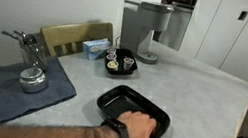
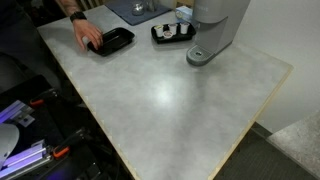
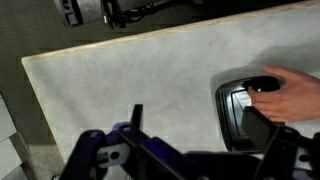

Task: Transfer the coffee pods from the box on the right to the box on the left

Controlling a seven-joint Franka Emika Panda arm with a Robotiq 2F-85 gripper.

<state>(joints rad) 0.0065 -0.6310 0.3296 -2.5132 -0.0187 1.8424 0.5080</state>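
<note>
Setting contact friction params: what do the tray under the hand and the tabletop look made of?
Tray: black, semi-gloss, probably moulded plastic; thin raised rim, soft highlights. Tabletop: pale grey, mottled, matte; looks like stone-pattern laminate, though real stone can't be ruled out.

Two shallow black boxes with rounded corners, flat on the grey counter (image 1: 200, 102) and well apart: filled box (image 1: 132, 71) (image 2: 160, 38) beside the coffee machine (image 1: 146, 27), holding several round coffee pods (image 1: 113, 65) (image 2: 172, 30); empty box (image 1: 124, 99) (image 2: 118, 38) (image 3: 225, 110) near the counter's edge.
</note>
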